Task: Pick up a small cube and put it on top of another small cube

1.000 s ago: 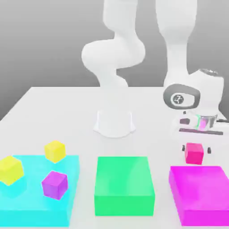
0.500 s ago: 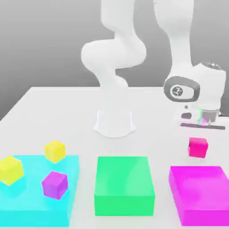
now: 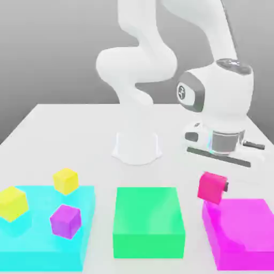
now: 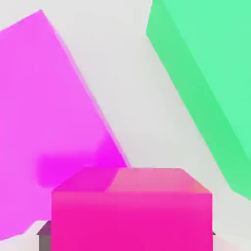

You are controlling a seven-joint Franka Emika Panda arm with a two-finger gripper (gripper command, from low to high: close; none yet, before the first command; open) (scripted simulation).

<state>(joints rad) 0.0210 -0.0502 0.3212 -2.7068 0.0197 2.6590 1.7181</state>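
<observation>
Gripper (image 3: 215,188) fingers are clamped on the pink cube (image 3: 212,187), holding it tilted in the air above the far-left corner of the magenta block (image 3: 243,235) as the exterior view shows it. Left of that lie the green block (image 3: 148,220) and the cyan block (image 3: 43,251) with the purple cube (image 3: 65,220).

A flat white bench (image 3: 59,139) with a matte top fills the lower scene. Behind it rises a plain grey backdrop (image 3: 48,48), darker toward the bottom. Soft, even light casts faint shadows.
</observation>
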